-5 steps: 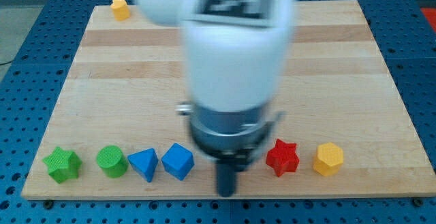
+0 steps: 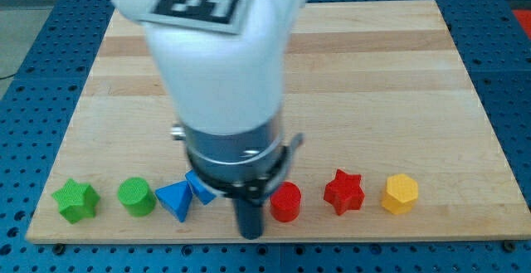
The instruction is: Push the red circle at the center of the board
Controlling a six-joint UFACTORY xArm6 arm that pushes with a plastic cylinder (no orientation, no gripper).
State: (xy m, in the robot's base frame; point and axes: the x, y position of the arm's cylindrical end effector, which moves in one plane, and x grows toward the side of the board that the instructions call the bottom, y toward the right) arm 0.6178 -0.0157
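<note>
The red circle (image 2: 285,202) stands near the board's bottom edge, right of the middle. My tip (image 2: 250,235) is at the bottom edge, just left of and slightly below the red circle, close to it. The arm's white body (image 2: 217,65) fills the middle of the view and hides part of the board. A blue cube (image 2: 199,188) is partly hidden behind the arm, just left of my tip.
Along the bottom edge from the view's left: green star (image 2: 75,201), green circle (image 2: 135,197), blue triangle (image 2: 175,200), then right of the red circle a red star (image 2: 343,192) and yellow hexagon (image 2: 400,194). The wooden board (image 2: 398,74) lies on a blue pegboard.
The arm and tip have moved to the view's left, uncovering the red circle. The blue cube has shifted left, against the blue triangle, and is now partly hidden.
</note>
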